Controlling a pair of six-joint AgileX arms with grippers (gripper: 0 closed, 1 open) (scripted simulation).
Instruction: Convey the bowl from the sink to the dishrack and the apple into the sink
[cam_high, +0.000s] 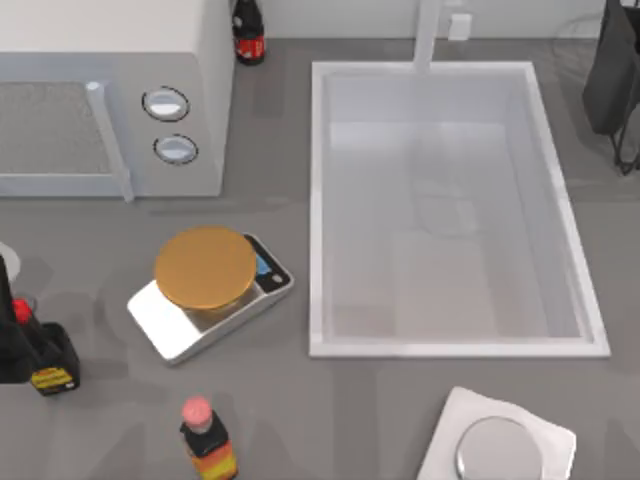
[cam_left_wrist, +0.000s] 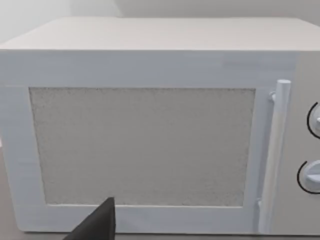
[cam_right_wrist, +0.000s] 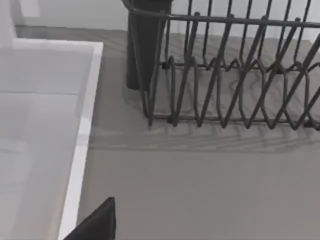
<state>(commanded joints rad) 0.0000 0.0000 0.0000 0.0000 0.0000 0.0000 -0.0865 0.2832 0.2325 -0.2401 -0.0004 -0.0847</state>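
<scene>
Sitting at the desk's (cam_high: 400, 400) right-centre, the sink (cam_high: 318, 200) is a white basin with its faucet post (cam_high: 428, 35) at the far rim. Dishrack (cam_right_wrist: 235, 70) (dark wire) stands just beside the sink's right rim. Left of the sink: scale (cam_high: 205, 290) with golden disc, microwave (cam_left_wrist: 150, 130) behind it. Left arm (cam_high: 20, 340) is at the desk's left edge; finger state on both arms, cannot tell.
</scene>
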